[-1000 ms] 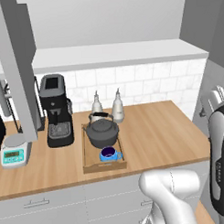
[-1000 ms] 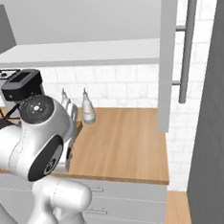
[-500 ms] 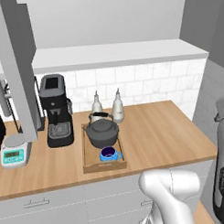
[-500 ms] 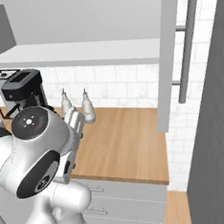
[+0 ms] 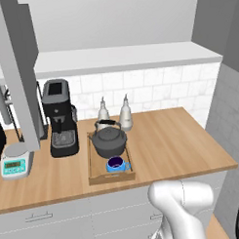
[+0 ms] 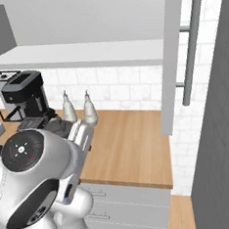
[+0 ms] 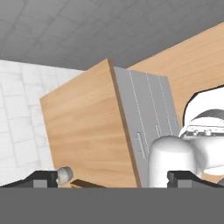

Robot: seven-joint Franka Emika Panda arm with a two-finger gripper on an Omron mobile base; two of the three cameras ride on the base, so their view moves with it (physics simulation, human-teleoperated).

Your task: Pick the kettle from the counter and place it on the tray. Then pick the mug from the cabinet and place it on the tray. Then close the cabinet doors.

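The dark grey kettle (image 5: 108, 141) stands on the wooden tray (image 5: 112, 178) on the counter (image 5: 171, 134). On the same tray, just in front of the kettle, sits the blue mug (image 5: 116, 164). Both cabinet doors stand open: the left one (image 5: 15, 71) and the right one (image 6: 173, 57) with its bar handle (image 6: 192, 50). Between them lies the pale cabinet shelf (image 5: 124, 55), bare. My gripper (image 7: 113, 177) is open, its fingertips (image 7: 43, 177) far apart with nothing between them. It looks, rolled, at the counter's right end and the grey drawers (image 7: 144, 113).
A black coffee machine (image 5: 60, 116) stands left of the tray, with a small scale (image 5: 15, 164) further left. Two bottles (image 5: 125, 111) stand behind the kettle by the tiled wall. My white arm (image 6: 39, 182) bulks low in front of the counter.
The arm has swung: its dark link has dropped towards the lower right corner of the left base view, and the big joint has sunk lower. Kettle, mug and doors have not moved.
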